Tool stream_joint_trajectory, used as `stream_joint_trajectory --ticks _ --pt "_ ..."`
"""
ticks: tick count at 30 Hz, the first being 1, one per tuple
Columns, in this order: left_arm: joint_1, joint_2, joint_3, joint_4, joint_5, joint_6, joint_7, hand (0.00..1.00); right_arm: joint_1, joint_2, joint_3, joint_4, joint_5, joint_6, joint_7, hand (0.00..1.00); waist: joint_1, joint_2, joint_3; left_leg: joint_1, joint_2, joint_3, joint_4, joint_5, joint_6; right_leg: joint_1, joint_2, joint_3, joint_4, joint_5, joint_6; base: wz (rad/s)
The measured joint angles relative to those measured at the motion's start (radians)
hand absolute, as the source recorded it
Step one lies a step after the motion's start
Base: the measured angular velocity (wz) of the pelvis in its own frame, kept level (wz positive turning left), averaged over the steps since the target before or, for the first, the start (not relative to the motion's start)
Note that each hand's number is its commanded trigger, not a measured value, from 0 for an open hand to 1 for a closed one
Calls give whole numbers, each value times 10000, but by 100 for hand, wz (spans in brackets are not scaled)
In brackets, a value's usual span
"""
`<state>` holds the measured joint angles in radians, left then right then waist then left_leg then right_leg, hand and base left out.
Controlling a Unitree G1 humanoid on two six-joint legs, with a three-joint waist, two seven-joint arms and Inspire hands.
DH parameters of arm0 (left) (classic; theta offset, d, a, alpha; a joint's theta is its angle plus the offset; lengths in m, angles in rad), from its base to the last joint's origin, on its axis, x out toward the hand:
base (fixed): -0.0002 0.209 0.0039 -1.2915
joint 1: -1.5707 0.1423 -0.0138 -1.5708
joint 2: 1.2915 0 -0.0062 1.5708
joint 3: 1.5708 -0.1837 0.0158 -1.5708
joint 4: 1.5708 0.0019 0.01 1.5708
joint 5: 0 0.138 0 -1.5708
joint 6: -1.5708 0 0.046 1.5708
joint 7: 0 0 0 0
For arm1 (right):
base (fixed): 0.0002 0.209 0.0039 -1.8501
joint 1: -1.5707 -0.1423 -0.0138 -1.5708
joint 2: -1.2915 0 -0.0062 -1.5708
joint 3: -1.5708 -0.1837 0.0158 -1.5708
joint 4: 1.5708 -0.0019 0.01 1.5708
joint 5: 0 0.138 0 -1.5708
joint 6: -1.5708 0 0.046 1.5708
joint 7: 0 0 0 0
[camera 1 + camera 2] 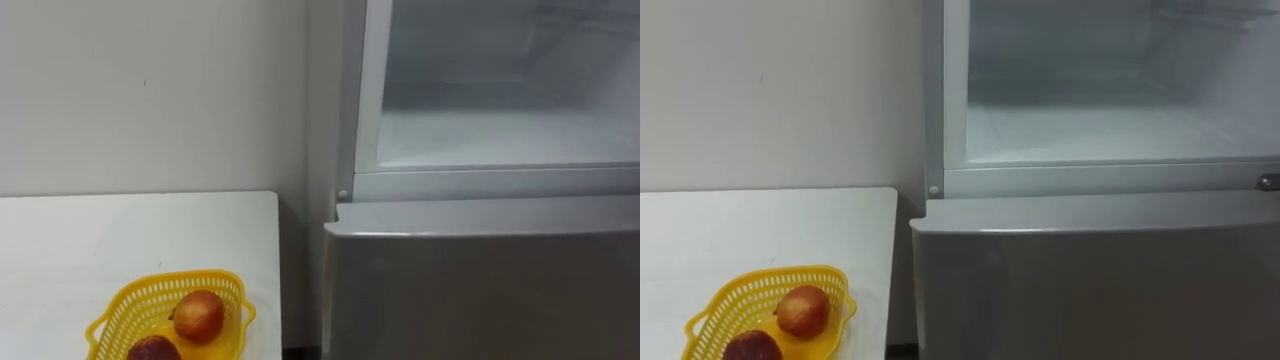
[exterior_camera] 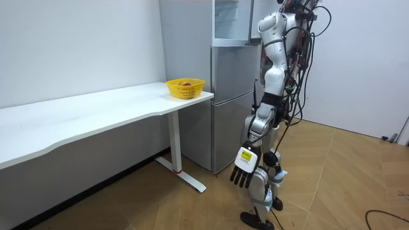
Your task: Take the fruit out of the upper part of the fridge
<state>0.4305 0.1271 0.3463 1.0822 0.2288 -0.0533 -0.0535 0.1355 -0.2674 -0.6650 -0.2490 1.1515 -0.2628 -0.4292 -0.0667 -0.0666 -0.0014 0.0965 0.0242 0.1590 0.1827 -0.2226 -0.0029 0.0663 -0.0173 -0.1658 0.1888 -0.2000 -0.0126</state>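
1. Upper fridge compartment (image 1: 480,140): it stands open straight ahead of the robot, above the shut lower door (image 1: 480,290). The pale shelf that can be seen looks bare.
2. The thing to be fetched cannot be found on that shelf. If anything is left inside, it would lie higher up or further right, where both eye views are cut off.
3. On the near left, a yellow basket (image 1: 125,308) sits on the white counter (image 1: 130,230). It holds a red-orange fruit (image 1: 200,315) and, nearer, a darker one (image 1: 152,350). These may be what came out of the fridge, but that is only a guess.
4. The left robot hand (image 2: 243,171) hangs low by the robot's leg in the room view. Its fingers are loose and spread, with nothing in them.
5. Step in hand, as I judge it: the robot stands facing the open compartment with its arm down, either before a reach or with the fetching done.
6. If something remains, the next move would be to lift the head or step closer to see the rest of the compartment. The arm would then have to rise over the lower door's top edge and onto the shelf.
7. The upper door cannot be picked out. The darker fruit is cut by the bottom edge.
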Motion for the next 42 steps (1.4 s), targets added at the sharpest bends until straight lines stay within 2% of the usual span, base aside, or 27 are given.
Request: stream_joint_trajectory --ticks 5,9,13,17,20,22,27,31,35,39,42 --pt "-122 5 -112 128 23 -5 -211 0 -566 -6 548 -71 -1311 -11 458 0 205 2 0 19 -5 -73 2 0 0 45 4 -55 -1 2 0 0" --pt "-127 -11 -151 212 24 68 -259 0 -717 -117 1000 -73 -1512 -38 857 0 382 -1 2 41 6 -93 3 0 0 191 -7 -198 -1 23 -21 7" --pt "-120 -29 -206 193 20 286 -268 0 -811 -119 1402 -72 -1891 128 1306 0 474 1 3 19 -1 -255 8 1 0 222 -89 -391 -43 23 -26 12" --pt "-111 -45 -360 189 20 471 -322 0 -812 -120 1612 -70 -2247 478 1781 0 506 10 7 10 -7 -266 44 1 0 217 -105 -426 -47 13 -21 2" --pt "-122 -49 -364 194 17 504 -384 0 -815 -120 1895 -70 -2648 587 2029 0 579 8 5 13 -6 -265 50 1 0 217 -113 -466 -31 13 -22 0" --pt "-138 -49 -381 188 5 494 -382 0 -819 -120 2015 -62 -2999 583 2034 0 698 4 4 -2 -10 -292 55 1 0 217 -117 -496 -28 13 -22 3" --pt "-129 -50 -556 197 12 477 -366 0 -996 -97 2049 104 -3427 539 1969 0 741 -17 13 -77 -32 -394 115 1 2 190 -141 -570 -8 10 -19 2" --pt "-127 -38 -550 235 19 405 -372 0 -1156 -98 2085 599 -3402 328 1917 0 751 -159 13 -148 -51 -560 233 3 5 186 -175 -720 7 2 -19 9" --pt "-128 -63 -556 284 12 392 -421 0 -1421 -98 2074 1094 -3405 324 1917 0 770 -228 61 -259 -47 -677 423 1 11 206 -200 -838 5 26 -27 7" --pt "-130 -61 -553 354 21 394 -550 0 -1592 -99 2071 1282 -3369 306 1914 0 841 -171 65 -330 -35 -786 416 4 21 184 -180 -877 -1 53 6 3" --pt "-114 -75 -549 368 33 397 -766 0 -1606 -99 2067 1299 -3372 129 1914 0 957 -46 53 -341 -31 -841 413 10 25 198 -167 -896 7 91 -33 1"
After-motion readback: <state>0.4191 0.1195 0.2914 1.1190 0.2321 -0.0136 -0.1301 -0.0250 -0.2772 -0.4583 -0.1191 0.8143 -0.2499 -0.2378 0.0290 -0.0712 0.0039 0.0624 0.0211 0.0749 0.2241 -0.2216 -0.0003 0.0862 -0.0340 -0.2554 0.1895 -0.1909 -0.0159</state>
